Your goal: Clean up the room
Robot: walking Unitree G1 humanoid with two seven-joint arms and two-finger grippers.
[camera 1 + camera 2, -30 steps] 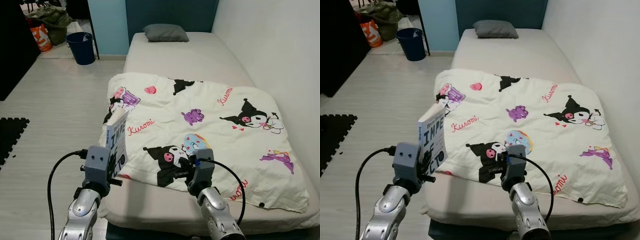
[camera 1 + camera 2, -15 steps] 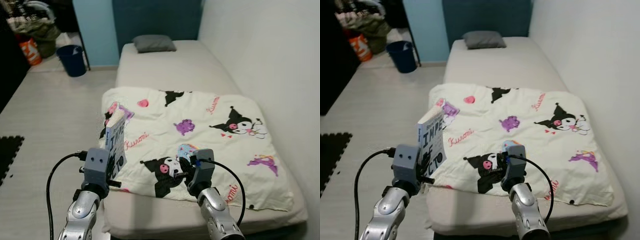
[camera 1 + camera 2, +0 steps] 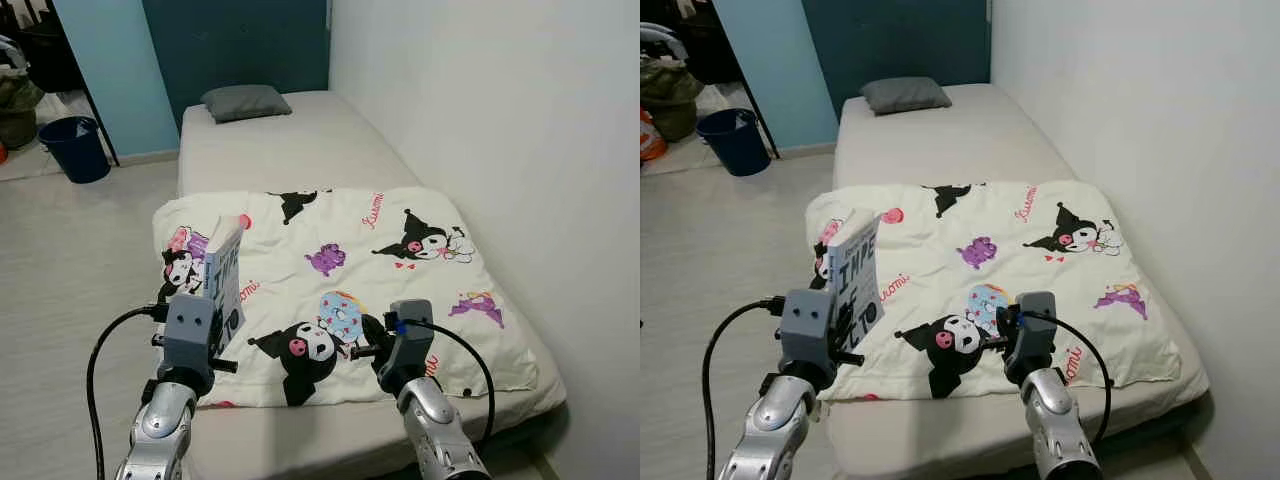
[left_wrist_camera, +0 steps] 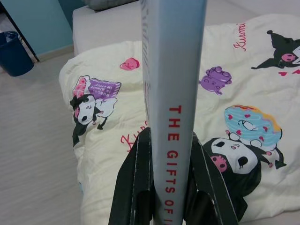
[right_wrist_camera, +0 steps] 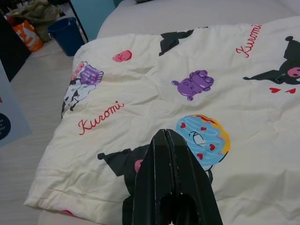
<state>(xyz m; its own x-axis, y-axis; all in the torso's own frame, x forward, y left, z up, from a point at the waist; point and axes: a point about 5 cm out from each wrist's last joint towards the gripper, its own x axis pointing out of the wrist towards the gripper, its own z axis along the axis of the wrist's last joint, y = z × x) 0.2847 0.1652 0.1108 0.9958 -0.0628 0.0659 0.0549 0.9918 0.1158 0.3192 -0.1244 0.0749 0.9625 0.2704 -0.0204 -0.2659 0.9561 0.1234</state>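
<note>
Grey book (image 4: 172,93) — upright (spine showing) | clamped in left gripper (image 4: 169,187)

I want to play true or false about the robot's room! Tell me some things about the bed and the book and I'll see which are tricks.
1. The left gripper is holding a book upright. True.
2. The right gripper is wide open. False: its two black fingers are pressed together and hold nothing.
3. The cartoon blanket covers the whole bed. False: it lies on the near part; the far part of the mattress is bare.
4. A grey pillow sits at the far end of the bed. True.
5. The blue bucket stands on the bed. False: it stands on the floor, off to the left.
</note>
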